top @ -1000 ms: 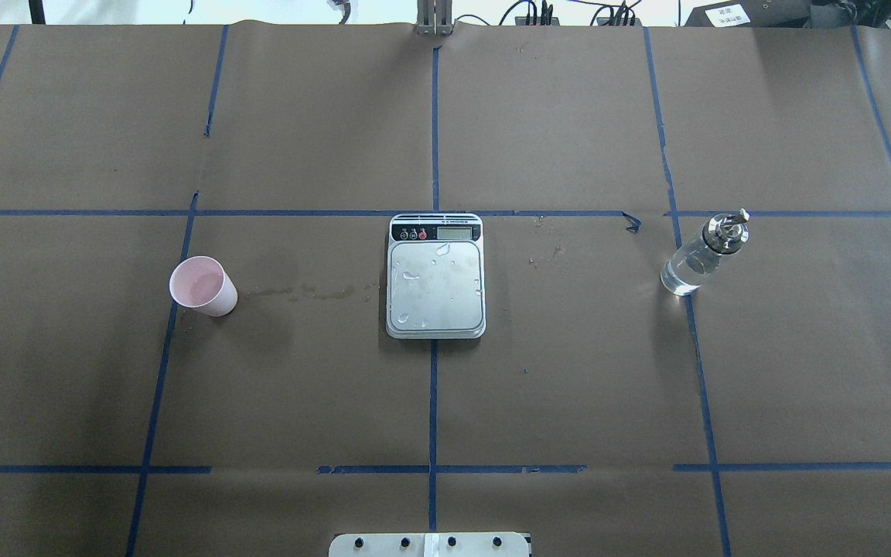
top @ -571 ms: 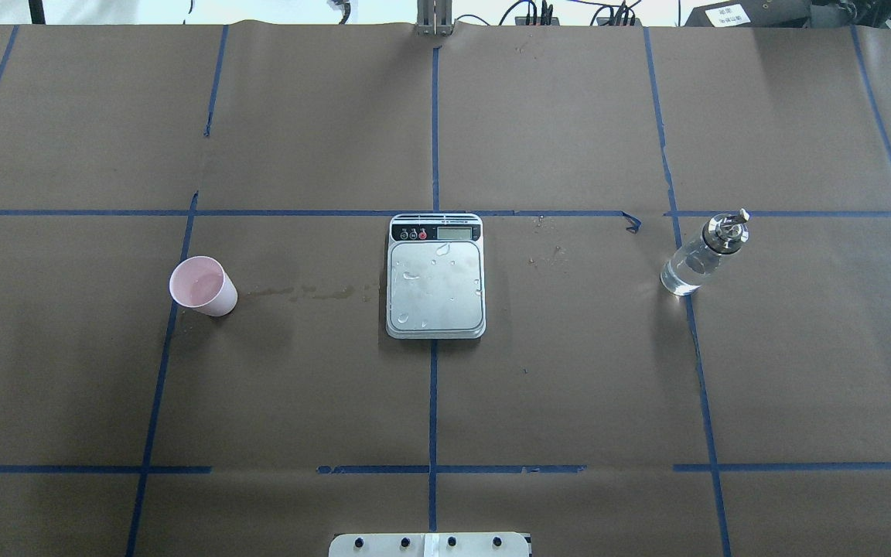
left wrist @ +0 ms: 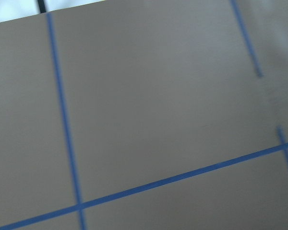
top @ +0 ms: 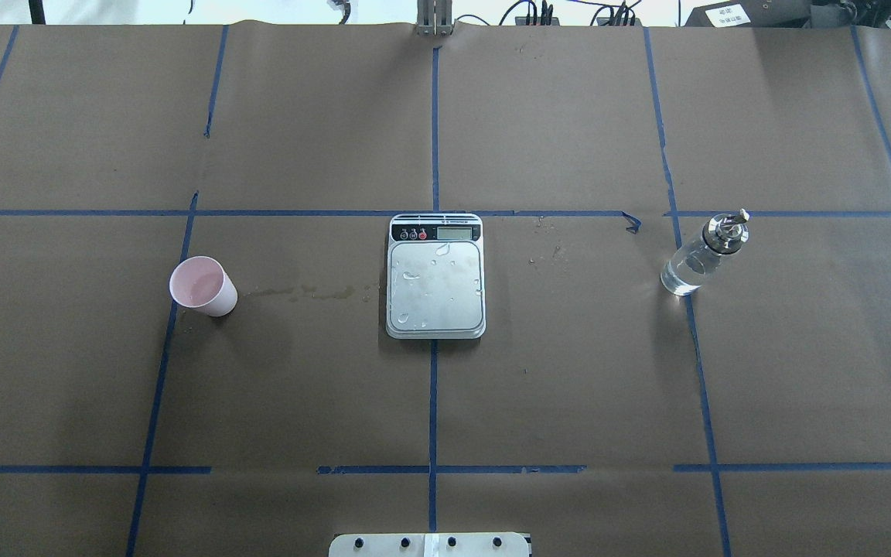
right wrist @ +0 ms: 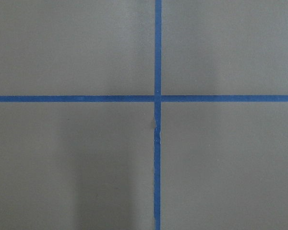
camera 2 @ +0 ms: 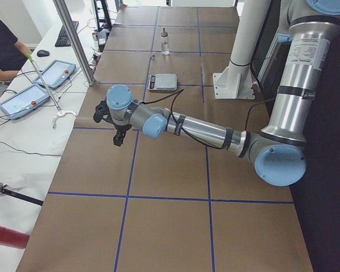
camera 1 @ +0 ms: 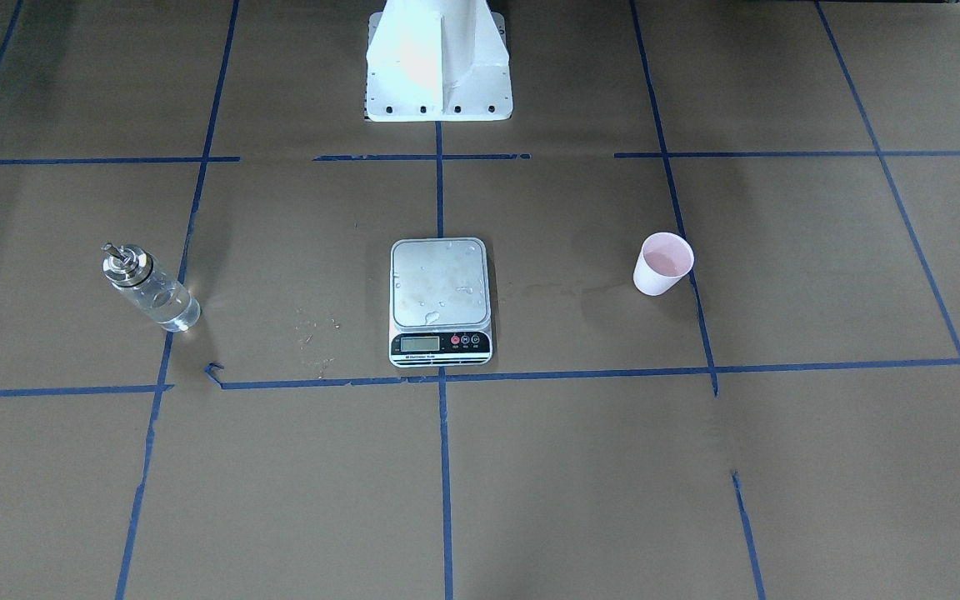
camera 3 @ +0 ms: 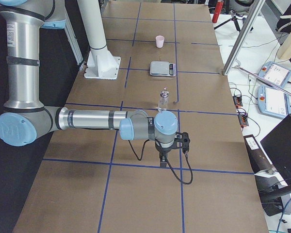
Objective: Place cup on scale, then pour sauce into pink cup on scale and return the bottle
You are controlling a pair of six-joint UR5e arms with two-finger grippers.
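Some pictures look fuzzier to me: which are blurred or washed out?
Left wrist view: the tape lines are smeared, blurred. Right wrist view: the tape cross is crisp. Front-facing view: the robot base is washed-out white. Overhead view: droplets glint on the scale.

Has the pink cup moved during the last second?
No. In the overhead view the cup stays on the same blue tape line, left of the scale.

**Around the work area**

A brown paper-covered table carries a grid of blue tape lines. A damp streak darkens the paper left of centre. In the exterior left view, a white side bench fills the left edge. On it lie a blue-rimmed tablet, a second tablet below it, and a black keyboard at upper left. A red cylinder lies at lower left.
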